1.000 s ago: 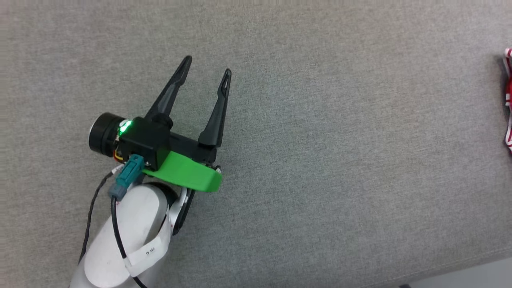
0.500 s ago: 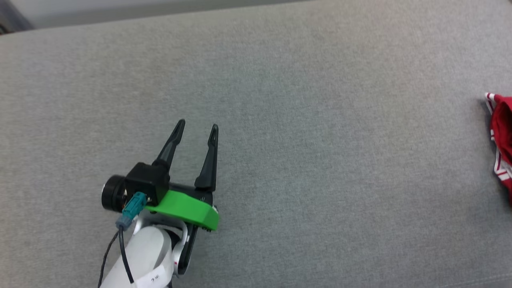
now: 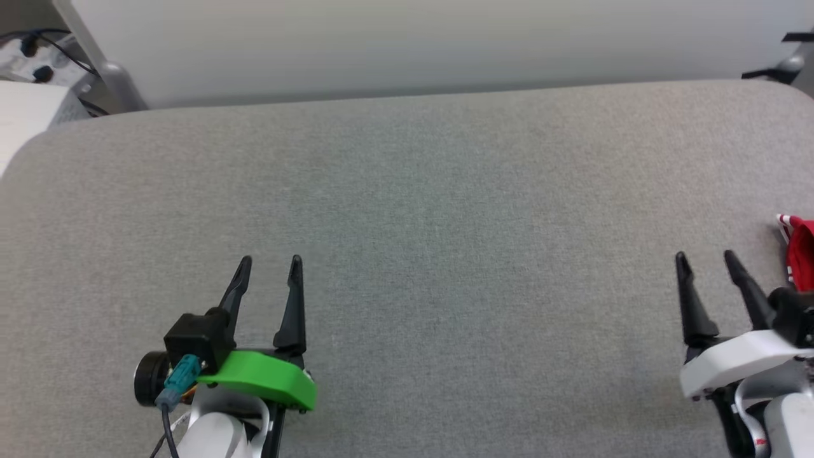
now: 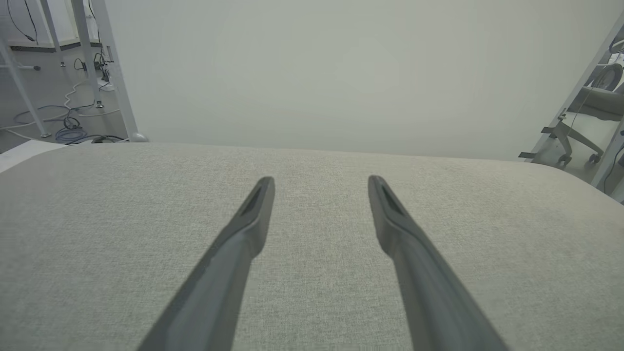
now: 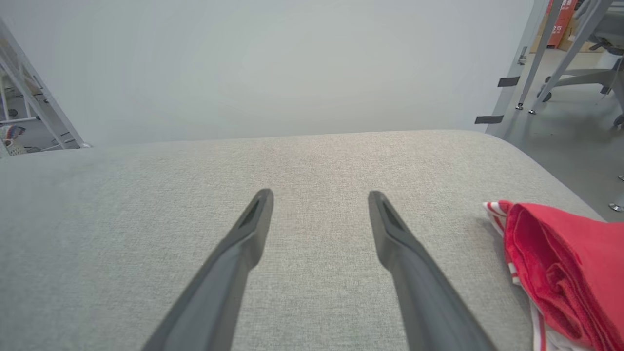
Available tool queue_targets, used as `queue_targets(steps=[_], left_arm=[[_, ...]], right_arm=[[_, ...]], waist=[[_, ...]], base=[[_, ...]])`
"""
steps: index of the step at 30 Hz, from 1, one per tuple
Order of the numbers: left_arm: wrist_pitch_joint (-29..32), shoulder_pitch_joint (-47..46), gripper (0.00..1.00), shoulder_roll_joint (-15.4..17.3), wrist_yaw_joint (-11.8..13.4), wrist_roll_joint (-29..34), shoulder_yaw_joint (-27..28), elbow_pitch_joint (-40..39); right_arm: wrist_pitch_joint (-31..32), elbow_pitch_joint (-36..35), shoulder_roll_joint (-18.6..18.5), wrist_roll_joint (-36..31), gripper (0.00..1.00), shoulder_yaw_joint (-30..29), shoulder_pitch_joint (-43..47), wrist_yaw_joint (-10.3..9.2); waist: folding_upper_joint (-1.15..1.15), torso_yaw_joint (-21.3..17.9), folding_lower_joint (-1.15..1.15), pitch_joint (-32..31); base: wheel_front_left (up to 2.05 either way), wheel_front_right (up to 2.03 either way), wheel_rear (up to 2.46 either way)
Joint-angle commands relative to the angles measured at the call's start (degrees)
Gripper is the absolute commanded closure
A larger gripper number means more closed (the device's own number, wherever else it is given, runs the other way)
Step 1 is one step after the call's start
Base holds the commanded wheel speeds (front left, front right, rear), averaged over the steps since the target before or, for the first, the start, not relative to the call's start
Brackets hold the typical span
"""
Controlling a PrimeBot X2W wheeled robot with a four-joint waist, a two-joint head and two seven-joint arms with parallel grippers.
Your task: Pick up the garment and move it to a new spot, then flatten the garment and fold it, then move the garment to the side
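The garment [image 3: 800, 251] is a red bundle with red-white striped trim, lying at the right edge of the grey surface [image 3: 445, 210]. In the right wrist view the garment [image 5: 565, 268] looks folded and sits just right of my right gripper [image 5: 320, 196]. My right gripper [image 3: 706, 259] stands open and empty at the lower right of the head view, a short way left of the garment. At the lower left my left gripper [image 3: 270, 263] is open too, with nothing between its fingers. The left wrist view has the left gripper [image 4: 321, 181] over bare fabric.
A pale wall [image 3: 407, 44] runs behind the surface's far edge. Metal frame legs and cables [image 4: 73, 112] stand on the floor at the far left. Chair bases and stand legs [image 5: 565, 73] are on the floor past the right corner.
The head camera has tilted up, bringing the far edge, the wall and my right gripper into view. My left gripper has drawn back toward the near edge, still open.
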Motion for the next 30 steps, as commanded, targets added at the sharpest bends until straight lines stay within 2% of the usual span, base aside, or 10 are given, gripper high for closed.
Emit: queue_targets(steps=[1, 15, 30], left_arm=[[-0.32, 1.35, 0.0, 0.54, 0.33, -0.46, 0.52, 0.25], [-0.38, 7.7, 0.0, 0.85, 0.4, -1.13, 1.9, 1.4], [-0.4, 9.53, 0.0, -0.64, -0.23, -0.08, 3.08, 2.21]], right_arm=[[0.5, -2.02, 0.87, -0.4, 0.0, 0.37, 1.69, -0.05], [6.53, -17.6, 5.91, -3.94, 0.0, -0.83, 14.28, -0.05], [10.05, -22.5, 6.3, -5.93, 0.0, 0.14, 18.03, -0.05]], waist=[[0.0, 1.89, 0.01, -2.4], [0.0, 3.05, 0.01, -6.81], [0.0, 4.08, 0.01, -8.15]], base=[[0.0, 0.0, 0.0], [0.0, 0.0, 0.0], [0.0, 0.0, 0.0]])
